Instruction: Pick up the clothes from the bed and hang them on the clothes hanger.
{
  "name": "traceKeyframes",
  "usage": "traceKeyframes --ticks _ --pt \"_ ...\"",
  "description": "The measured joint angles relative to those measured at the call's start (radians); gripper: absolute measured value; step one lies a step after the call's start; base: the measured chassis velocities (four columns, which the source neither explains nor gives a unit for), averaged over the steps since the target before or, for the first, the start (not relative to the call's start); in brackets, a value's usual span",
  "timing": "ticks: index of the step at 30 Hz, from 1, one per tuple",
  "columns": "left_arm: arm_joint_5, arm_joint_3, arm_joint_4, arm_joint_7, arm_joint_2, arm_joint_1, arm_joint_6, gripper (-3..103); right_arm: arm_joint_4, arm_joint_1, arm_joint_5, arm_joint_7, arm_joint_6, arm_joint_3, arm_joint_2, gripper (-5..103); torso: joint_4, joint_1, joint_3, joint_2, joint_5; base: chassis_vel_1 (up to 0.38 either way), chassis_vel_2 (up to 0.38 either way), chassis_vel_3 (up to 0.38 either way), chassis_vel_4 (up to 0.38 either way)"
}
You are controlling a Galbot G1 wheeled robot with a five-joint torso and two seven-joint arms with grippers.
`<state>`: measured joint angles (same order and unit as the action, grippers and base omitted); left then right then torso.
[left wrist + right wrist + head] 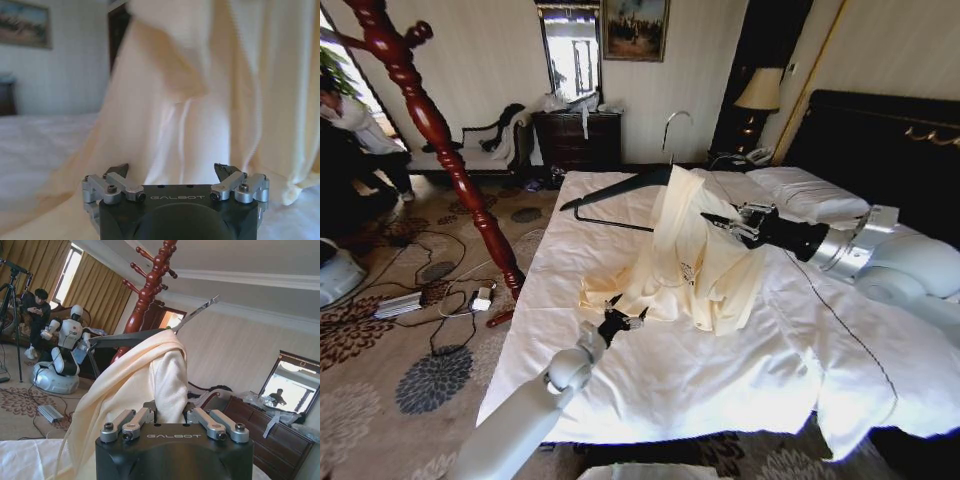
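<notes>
Item: one cream shirt (685,255), thin fabric, held up above the bed (720,370) with its lower folds and one sleeve resting on the white duvet. Item: one black hanger (620,190) with a silver hook, raised above the bed on the shirt's far side, one end pushed under the shirt's top so the cloth drapes over it; the other end juts bare toward the red wooden coat stand (430,120), which stands on the carpet beside the bed. Right gripper (732,225): just beside the shirt's upper part, fingers drawn narrow on a fold of the cloth, apparently to hold the garment high while it settles over the hanger. Left gripper (625,318): low over the duvet, at the shirt's near hem, fingers spread wide and holding nothing, pointed at the hanging cloth as if placed to catch or straighten the lower edge. Judgement: hanging is under way, not finished.
</notes>
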<state>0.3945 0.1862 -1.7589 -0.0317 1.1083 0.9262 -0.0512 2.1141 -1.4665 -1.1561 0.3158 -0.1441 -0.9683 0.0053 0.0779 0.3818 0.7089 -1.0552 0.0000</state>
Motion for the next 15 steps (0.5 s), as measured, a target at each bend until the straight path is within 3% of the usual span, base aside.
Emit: traceKeyframes --ticks 10,15 --pt "-0.259 0.108 0.012 0.082 -0.009 -0.105 0.128 73 0.027 0.010 -0.038 -0.039 -0.001 -0.011 -0.004 22 0.0001 0.000 0.000 0.000 0.0001 0.000 0.000 0.000 0.000" --pt "-0.381 0.086 -0.054 0.057 -0.055 -0.072 0.134 86 0.022 0.011 -0.038 -0.048 0.001 -0.013 -0.001 22 0.0001 0.000 0.000 0.000 0.0001 0.000 0.000 0.000 0.000"
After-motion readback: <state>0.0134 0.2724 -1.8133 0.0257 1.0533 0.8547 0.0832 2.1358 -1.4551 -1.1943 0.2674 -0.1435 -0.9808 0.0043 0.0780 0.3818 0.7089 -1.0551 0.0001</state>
